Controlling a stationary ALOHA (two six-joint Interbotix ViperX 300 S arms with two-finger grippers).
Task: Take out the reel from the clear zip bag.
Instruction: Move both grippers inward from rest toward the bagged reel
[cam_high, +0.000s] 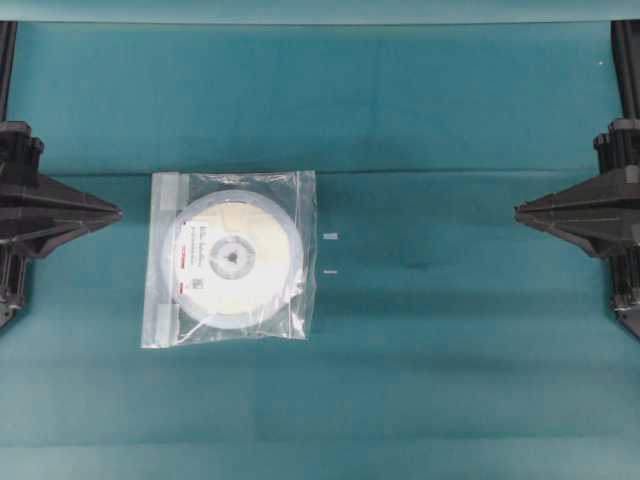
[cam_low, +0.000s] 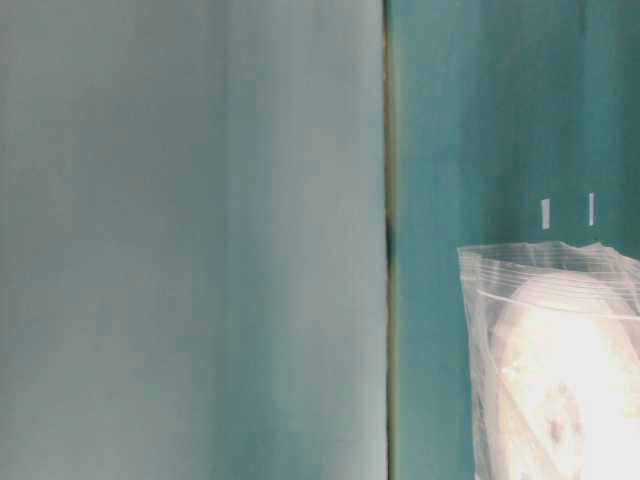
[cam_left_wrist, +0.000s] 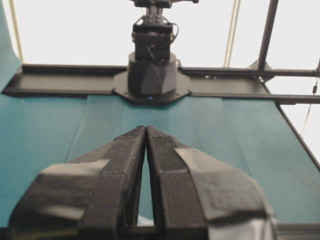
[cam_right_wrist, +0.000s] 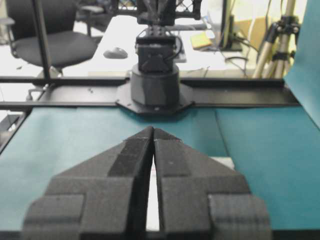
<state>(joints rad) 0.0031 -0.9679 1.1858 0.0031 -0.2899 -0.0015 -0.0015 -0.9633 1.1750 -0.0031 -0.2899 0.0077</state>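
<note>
reel (cam_high: 228, 258) sealed inside clear zip bag (cam_high: 232, 258), flat on table left of centre | left gripper (cam_left_wrist: 145, 131) and right gripper (cam_right_wrist: 153, 131) closed, empty, parked | risk: slick plastic slips, reel drags along

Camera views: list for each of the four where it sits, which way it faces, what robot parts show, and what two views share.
Overhead: looks straight down on the teal table; clear zip bag holding the reel; left pincer and right pincer at the side edges.
Table-level: low, close beside the bag; no robot parts.
Left wrist: behind its shut pincer, facing the opposite arm's base.
Right wrist: behind its shut pincer, facing the other base.
Shared: overhead and table-level both show the bagged reel and two white marks.
</note>
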